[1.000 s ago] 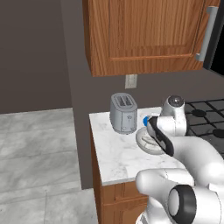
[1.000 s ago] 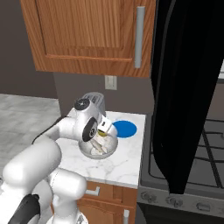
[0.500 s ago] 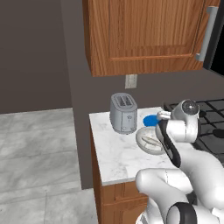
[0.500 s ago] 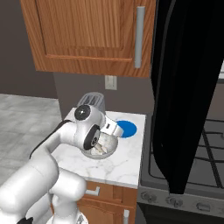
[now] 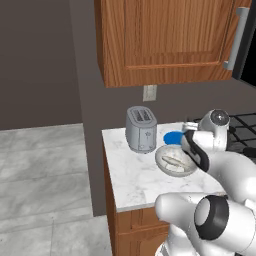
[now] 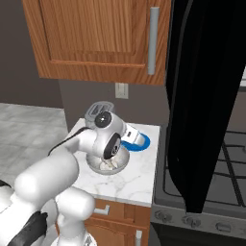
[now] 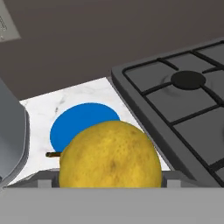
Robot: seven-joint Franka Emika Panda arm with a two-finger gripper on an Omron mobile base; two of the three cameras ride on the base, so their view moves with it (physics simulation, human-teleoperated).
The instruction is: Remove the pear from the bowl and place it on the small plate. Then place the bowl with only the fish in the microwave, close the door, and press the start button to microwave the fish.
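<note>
The yellow pear (image 7: pixel 109 153) sits between the two fingertips of my gripper (image 7: pixel 110 180), which is shut on it. It hangs in the air just short of the small plate (image 7: pixel 83 123), a flat blue disc on the counter (image 5: pixel 131 172) by the stove. In the right base view my gripper (image 6: pixel 136 138) reaches over the plate's (image 6: pixel 142 143) near rim. The pale bowl (image 5: pixel 176 161) stands beside the plate with the fish (image 5: pixel 175 163) lying in it. The microwave's black door (image 6: pixel 204 96) hangs open at the right.
A grey toaster (image 5: pixel 141 129) stands at the back left of the counter, close to the bowl. The black gas stove (image 7: pixel 183 100) borders the counter on the right. Wooden cabinets (image 5: pixel 165 40) hang overhead.
The hand has swung from over the bowl toward the blue plate, carrying the pear. The bowl and fish have stayed put.
</note>
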